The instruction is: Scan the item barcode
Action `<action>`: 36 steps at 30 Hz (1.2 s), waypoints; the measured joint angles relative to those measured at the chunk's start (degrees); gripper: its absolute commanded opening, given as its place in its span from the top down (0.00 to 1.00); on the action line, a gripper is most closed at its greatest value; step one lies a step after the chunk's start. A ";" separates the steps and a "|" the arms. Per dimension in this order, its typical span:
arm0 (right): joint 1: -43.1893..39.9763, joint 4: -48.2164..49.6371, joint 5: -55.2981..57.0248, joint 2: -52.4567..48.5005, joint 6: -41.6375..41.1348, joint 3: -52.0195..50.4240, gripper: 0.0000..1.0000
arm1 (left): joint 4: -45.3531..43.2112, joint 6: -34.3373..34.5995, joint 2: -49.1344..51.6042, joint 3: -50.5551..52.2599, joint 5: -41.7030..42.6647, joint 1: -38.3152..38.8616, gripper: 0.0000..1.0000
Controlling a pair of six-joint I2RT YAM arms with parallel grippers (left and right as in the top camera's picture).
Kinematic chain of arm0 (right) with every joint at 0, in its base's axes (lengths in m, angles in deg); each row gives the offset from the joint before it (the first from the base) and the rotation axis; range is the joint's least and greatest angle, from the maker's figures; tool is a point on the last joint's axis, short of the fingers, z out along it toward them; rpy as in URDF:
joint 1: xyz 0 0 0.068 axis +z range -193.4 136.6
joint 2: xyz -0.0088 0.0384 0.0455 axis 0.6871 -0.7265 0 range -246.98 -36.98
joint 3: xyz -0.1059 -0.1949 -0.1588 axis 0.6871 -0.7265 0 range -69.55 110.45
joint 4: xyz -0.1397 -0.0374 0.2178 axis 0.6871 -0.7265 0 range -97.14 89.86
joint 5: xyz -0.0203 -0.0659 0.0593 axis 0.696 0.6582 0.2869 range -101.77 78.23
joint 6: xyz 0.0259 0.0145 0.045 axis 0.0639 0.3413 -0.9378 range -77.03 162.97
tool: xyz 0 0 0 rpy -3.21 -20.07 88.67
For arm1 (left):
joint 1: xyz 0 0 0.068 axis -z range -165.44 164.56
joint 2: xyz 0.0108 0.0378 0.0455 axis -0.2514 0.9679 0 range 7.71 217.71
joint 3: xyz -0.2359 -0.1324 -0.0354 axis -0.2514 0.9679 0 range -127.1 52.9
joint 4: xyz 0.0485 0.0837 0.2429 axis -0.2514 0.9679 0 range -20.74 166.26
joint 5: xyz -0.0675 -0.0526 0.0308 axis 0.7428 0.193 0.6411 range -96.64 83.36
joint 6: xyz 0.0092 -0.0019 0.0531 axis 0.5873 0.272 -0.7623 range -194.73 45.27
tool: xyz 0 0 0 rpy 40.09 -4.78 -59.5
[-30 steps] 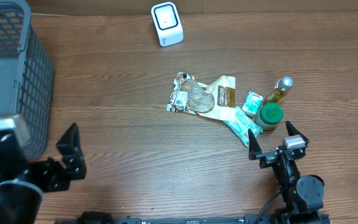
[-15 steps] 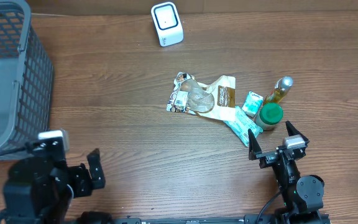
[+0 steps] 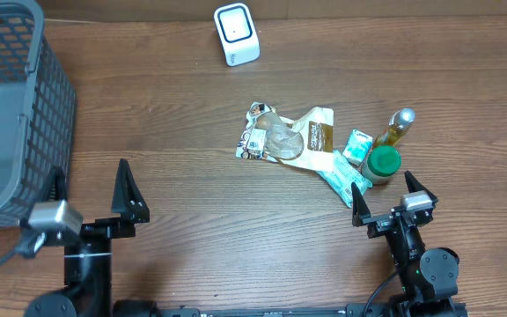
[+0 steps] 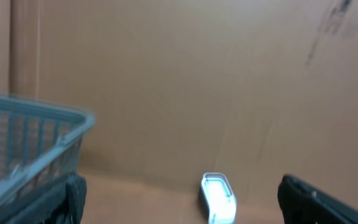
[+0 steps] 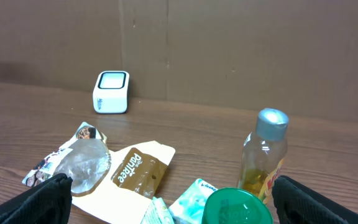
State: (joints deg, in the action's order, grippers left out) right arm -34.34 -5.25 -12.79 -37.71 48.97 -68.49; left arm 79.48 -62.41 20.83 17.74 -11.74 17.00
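Several items lie in a heap right of centre: a clear snack bag (image 3: 271, 138), a brown-and-cream PanTree pouch (image 3: 318, 130), teal packets (image 3: 356, 145), a green-lidded jar (image 3: 383, 164) and a bottle of yellow liquid (image 3: 400, 125). The white scanner (image 3: 237, 33) stands at the far edge, its window lit in the left wrist view (image 4: 218, 198). My right gripper (image 3: 385, 199) is open just in front of the jar (image 5: 238, 207) and bottle (image 5: 265, 154), holding nothing. My left gripper (image 3: 93, 195) is open at the near left, empty, facing the scanner.
A grey mesh basket (image 3: 16, 106) fills the far left corner, its rim (image 4: 36, 115) showing close to my left gripper. A brown cardboard wall (image 5: 229, 43) backs the wooden table (image 3: 174, 132).
My left arm has swung from the near left corner to the right, and now its open fingers point at the far edge. The right arm and the items are unmoved.
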 measured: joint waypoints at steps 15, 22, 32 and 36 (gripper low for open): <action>-0.02 -0.02 -0.02 0.00 0.00 0.00 0.00 | -38.16 0.02 -12.11 23.93 2.97 -1.75 0.01; -0.02 -0.02 0.00 0.00 -0.02 0.00 0.00 | -43.28 0.02 -12.17 30.16 3.21 -2.99 0.01; -0.02 0.00 0.02 0.00 -0.02 0.00 0.00 | -33.64 0.02 -12.22 34.67 4.04 -5.64 0.00; -0.02 -0.09 0.00 0.00 -0.02 0.00 0.00 | -25.20 0.00 -12.24 34.69 4.07 -7.48 0.01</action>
State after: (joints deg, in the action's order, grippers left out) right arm -34.37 -5.33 -12.79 -37.71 48.95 -68.49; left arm 54.28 -62.41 8.59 52.43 -7.68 9.52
